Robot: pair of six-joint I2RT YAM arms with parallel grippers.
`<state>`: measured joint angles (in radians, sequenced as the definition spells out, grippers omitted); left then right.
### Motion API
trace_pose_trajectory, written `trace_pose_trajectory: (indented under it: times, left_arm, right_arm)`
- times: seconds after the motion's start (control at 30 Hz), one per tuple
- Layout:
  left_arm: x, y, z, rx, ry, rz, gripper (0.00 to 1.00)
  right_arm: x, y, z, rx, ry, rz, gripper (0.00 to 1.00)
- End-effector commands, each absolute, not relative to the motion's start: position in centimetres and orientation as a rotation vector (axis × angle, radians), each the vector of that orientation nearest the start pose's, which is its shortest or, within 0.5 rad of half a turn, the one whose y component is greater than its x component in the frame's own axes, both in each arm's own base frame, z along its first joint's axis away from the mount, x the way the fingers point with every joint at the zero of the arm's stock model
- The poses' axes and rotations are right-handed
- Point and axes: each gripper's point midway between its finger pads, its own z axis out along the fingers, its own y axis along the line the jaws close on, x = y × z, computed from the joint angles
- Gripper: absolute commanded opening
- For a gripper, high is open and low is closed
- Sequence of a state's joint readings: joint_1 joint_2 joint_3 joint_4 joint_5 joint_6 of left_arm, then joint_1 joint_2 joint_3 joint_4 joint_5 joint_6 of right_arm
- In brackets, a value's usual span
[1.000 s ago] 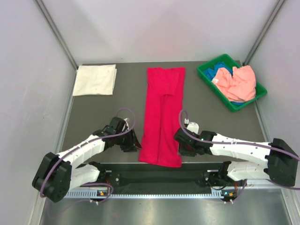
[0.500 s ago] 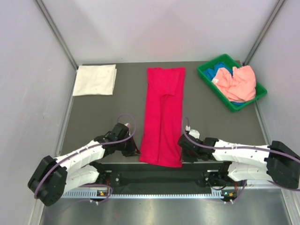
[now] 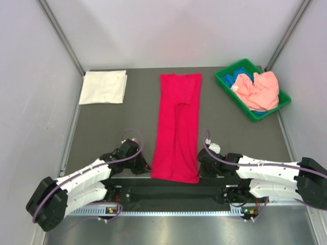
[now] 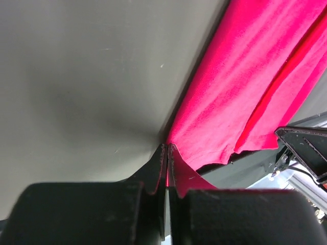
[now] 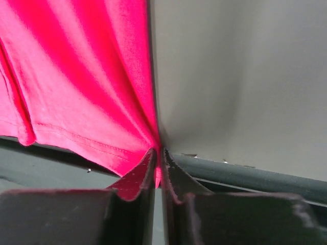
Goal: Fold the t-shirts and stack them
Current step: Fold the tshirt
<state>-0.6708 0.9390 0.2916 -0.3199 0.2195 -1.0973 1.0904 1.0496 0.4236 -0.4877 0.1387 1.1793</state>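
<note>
A crimson-red t-shirt [image 3: 177,127] lies folded into a long strip down the middle of the table, its near hem at the front edge. My left gripper [image 3: 147,167] is shut on the strip's near left corner [image 4: 204,143]; its jaws pinch red cloth. My right gripper [image 3: 200,168] is shut on the near right corner [image 5: 122,132], with cloth caught between the closed jaws. A white t-shirt [image 3: 103,87], folded square, lies at the back left. A salmon-pink t-shirt [image 3: 259,89] and a blue one [image 3: 242,80] lie crumpled in the green bin.
The green plastic bin [image 3: 225,83] stands at the back right corner. Grey walls close in the table on three sides. A black rail [image 3: 173,191] runs along the front edge between the arm bases.
Both grippers have slid toward the front edge and closed on the red shirt's near corners. The near hem has shifted slightly.
</note>
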Motion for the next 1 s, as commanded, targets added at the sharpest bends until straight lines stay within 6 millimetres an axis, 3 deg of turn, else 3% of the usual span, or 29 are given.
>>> trace_pose_trajectory:
  times: [0.0,0.07,0.13,0.23,0.27,0.37,0.4,0.43,0.47,0.53,0.57,0.6,0.7,0.8,0.97]
  left_arm:
    - [11.6,-19.1,1.6,-0.523,2.777,-0.857,0.07]
    - [11.5,-19.2,1.9,-0.516,2.779,-0.871,0.20]
    - [11.7,-19.4,2.6,-0.510,2.765,-0.883,0.23]
    - [12.3,-19.1,3.8,-0.493,2.736,-0.859,0.33]
    - [12.4,-18.9,3.9,-0.478,2.733,-0.836,0.36]
    - [13.5,-19.2,4.7,-0.439,2.704,-0.823,0.38]
    - [14.0,-19.7,5.2,-0.415,2.687,-0.842,0.38]
    - [14.3,-19.8,5.1,-0.411,2.698,-0.828,0.38]
    - [14.5,-20.0,5.4,-0.388,2.698,-0.829,0.38]
    - [14.9,-20.8,6.0,-0.366,2.703,-0.867,0.38]
    - [15.0,-21.0,6.1,-0.360,2.701,-0.876,0.38]
    - [15.1,-21.0,6.1,-0.362,2.703,-0.874,0.38]
    - [15.5,-20.1,5.7,-0.368,2.702,-0.792,0.38]
    - [15.3,-19.1,5.3,-0.373,2.710,-0.752,0.39]
    - [15.4,-18.6,4.9,-0.431,2.711,-0.871,0.38]
  right_arm:
    - [9.1,20.5,1.9,0.156,2.752,0.527,0.09]
    - [9.6,20.3,2.6,0.152,2.737,0.489,0.21]
    - [9.6,19.5,3.1,0.155,2.741,0.427,0.23]
    - [10.7,20.3,5.4,0.168,2.694,0.451,0.27]
    - [11.2,21.2,6.8,0.174,2.667,0.492,0.27]
    - [12.3,23.6,7.9,0.158,2.639,0.552,0.27]
    - [12.9,24.9,9.0,0.160,2.620,0.589,0.27]
    - [13.0,25.9,8.5,0.142,2.637,0.569,0.27]
    - [13.5,27.4,9.7,0.136,2.617,0.603,0.28]
    - [13.3,29.4,8.9,0.081,2.646,0.568,0.28]
    - [13.6,30.9,9.9,0.072,2.631,0.596,0.28]
    - [13.6,31.6,9.6,0.055,2.639,0.584,0.29]
    - [12.6,33.4,7.5,0.013,2.699,0.509,0.29]
    - [11.9,34.3,6.8,0.019,2.722,0.489,0.28]
    - [9.9,34.7,4.7,0.024,2.785,0.414,0.28]
